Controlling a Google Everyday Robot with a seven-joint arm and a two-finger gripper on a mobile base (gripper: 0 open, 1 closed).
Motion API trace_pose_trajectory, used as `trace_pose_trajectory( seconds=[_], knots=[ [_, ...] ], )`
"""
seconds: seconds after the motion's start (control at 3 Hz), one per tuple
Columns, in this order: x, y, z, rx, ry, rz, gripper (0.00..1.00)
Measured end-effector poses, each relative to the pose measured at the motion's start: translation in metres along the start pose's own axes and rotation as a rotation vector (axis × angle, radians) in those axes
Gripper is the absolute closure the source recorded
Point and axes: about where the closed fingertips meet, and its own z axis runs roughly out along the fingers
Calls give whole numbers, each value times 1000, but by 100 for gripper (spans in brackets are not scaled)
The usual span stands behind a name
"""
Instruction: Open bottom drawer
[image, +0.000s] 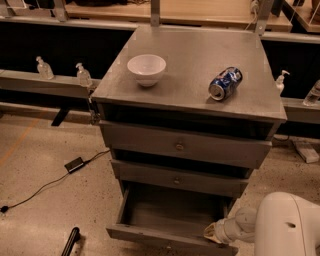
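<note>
The bottom drawer (167, 215) of a grey wooden cabinet stands pulled out; its inside is bare and its front panel (165, 240) runs along the lower edge of the camera view. The mid-sized drawer (176, 179) and the top drawer (179, 145) above it are pushed in. My gripper (214, 232) is at the right end of the open drawer's front, at the tip of my white arm (287, 225). Its fingers lie against the panel's right corner.
A white bowl (146, 69) and a blue can (225, 83) lying on its side rest on the cabinet top. A black cable with a power brick (75, 164) lies on the floor at left. Bottles (82, 75) stand on a ledge behind. A black rod (70, 242) lies at the lower left.
</note>
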Motion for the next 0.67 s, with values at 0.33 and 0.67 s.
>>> trace_pose_trajectory(
  seconds=[0.33, 0.67],
  knots=[
    [0, 0, 0, 0, 0, 0, 28],
    [0, 0, 0, 0, 0, 0, 6]
  ],
)
